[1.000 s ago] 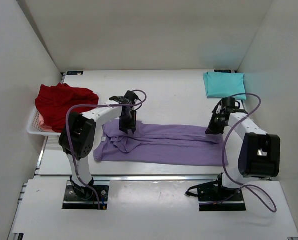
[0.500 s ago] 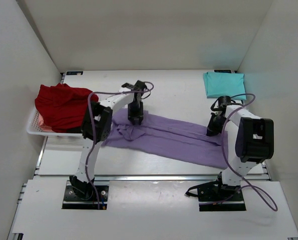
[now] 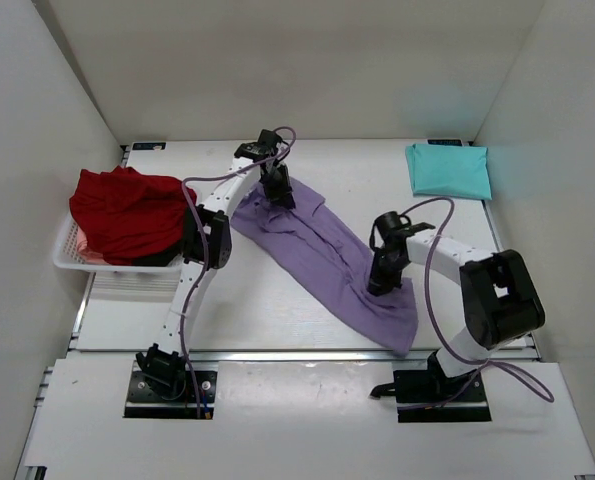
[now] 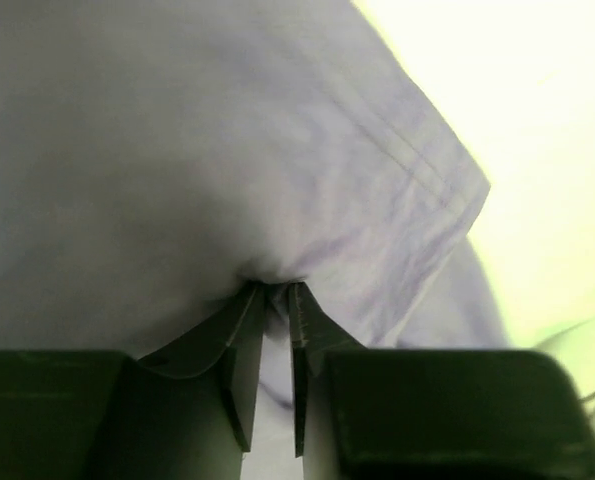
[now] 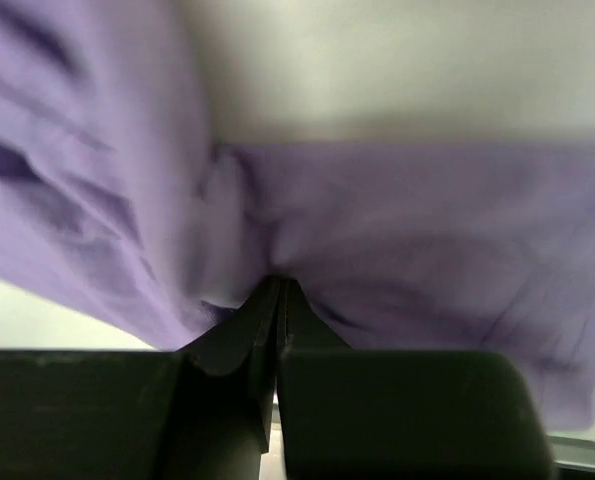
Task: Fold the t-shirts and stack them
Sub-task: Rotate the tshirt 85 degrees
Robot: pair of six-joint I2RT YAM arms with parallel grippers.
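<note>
The lavender t-shirt (image 3: pixel 322 255), folded into a long band, lies slanted from back centre to the front right. My left gripper (image 3: pixel 275 190) is shut on its far end; the left wrist view shows cloth (image 4: pixel 227 150) pinched at the fingertips (image 4: pixel 245 300). My right gripper (image 3: pixel 382 280) is shut on its near end, with cloth (image 5: pixel 397 230) bunched at the tips in the right wrist view. A folded teal t-shirt (image 3: pixel 448 169) lies at the back right. Deep red t-shirts (image 3: pixel 127 210) are heaped in the basket at the left.
A white slotted basket (image 3: pixel 69 258) stands at the table's left edge under the red heap. White walls close in the left, back and right sides. A metal rail runs along the front near the arm bases.
Both grippers have carried the lavender shirt: the left end went back and slightly right, the right end came forward and left. The shirt has swung from lying across the table to a diagonal.
</note>
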